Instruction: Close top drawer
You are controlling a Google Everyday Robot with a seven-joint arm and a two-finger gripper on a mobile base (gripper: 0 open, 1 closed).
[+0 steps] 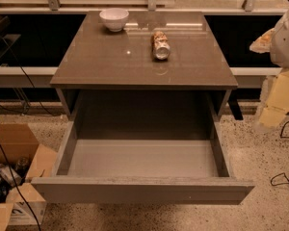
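you have the top drawer [142,190] pulled far out of the cabinet [101,61], toward the camera. its plain flat front panel runs across the lower part of the view, nearly as wide as the cabinet. the grey side walls run back to the dark opening under the tabletop, and the pale drawer floor is in plain sight.

the gripper [275,105] is at the right edge of the view, beside the cabinet's right side and well above the opening. it hangs below the white arm [286,37] and touches neither the drawer nor the cabinet. you cannot tell from here whether it is released or clenched, and nothing can be seen in its hold.

on the glossy brown tabletop a white bowl [114,19] stands upright near the back edge, left of centre. a can [160,45] lies on its side nearer the middle, well apart from the bowl, its end facing the camera.

on the speckled floor at lower left an open cardboard box [14,143] sits just beside the drawer's left corner, with dark objects inside. black cables [282,179] trail over the floor at the right.
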